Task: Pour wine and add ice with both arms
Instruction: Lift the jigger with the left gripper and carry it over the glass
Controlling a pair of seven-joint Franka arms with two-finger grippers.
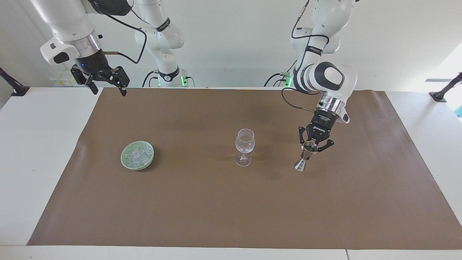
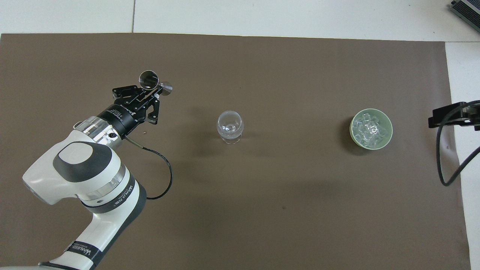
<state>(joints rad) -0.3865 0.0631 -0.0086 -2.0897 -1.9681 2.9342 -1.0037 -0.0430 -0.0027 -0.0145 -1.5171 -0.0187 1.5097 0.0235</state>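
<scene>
My left gripper (image 1: 311, 147) is shut on a small metal jigger (image 1: 304, 157), held over the brown mat beside the wine glass, toward the left arm's end. From overhead the jigger (image 2: 151, 80) shows its open mouth, just past the left gripper (image 2: 149, 92). The clear stemmed wine glass (image 1: 244, 143) (image 2: 230, 126) stands upright mid-mat and looks empty. I cannot make out any wine. Ice (image 1: 138, 154) (image 2: 370, 128) fills a pale green bowl (image 1: 122, 161) (image 2: 352, 132) toward the right arm's end. My right gripper (image 1: 109, 89) hangs open, high over the mat's edge, and waits.
The brown mat (image 1: 231, 209) covers most of the white table (image 1: 32, 151). In the overhead view only part of the right gripper (image 2: 444, 116) and its black cable (image 2: 448, 176) show at the frame's edge.
</scene>
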